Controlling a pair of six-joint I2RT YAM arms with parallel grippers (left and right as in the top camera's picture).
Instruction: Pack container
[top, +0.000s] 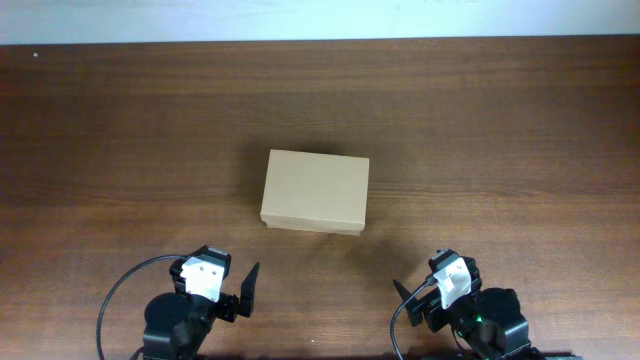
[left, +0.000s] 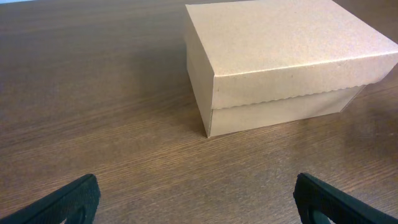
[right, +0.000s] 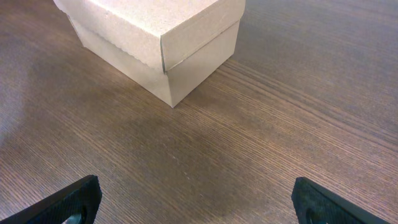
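Container (top: 315, 192) is being faced — long side on, ahead and between — by left fingers (top: 250, 280) and right fingers (top: 402, 291), both being held wide, empty.

Plain tan rectangular cardboard box (top: 314, 191) with its flap lid closed is sitting flat mid-table on the dark wood, slightly skewed, lid's scalloped front edge overlapping the base.

No legible text — none anywhere
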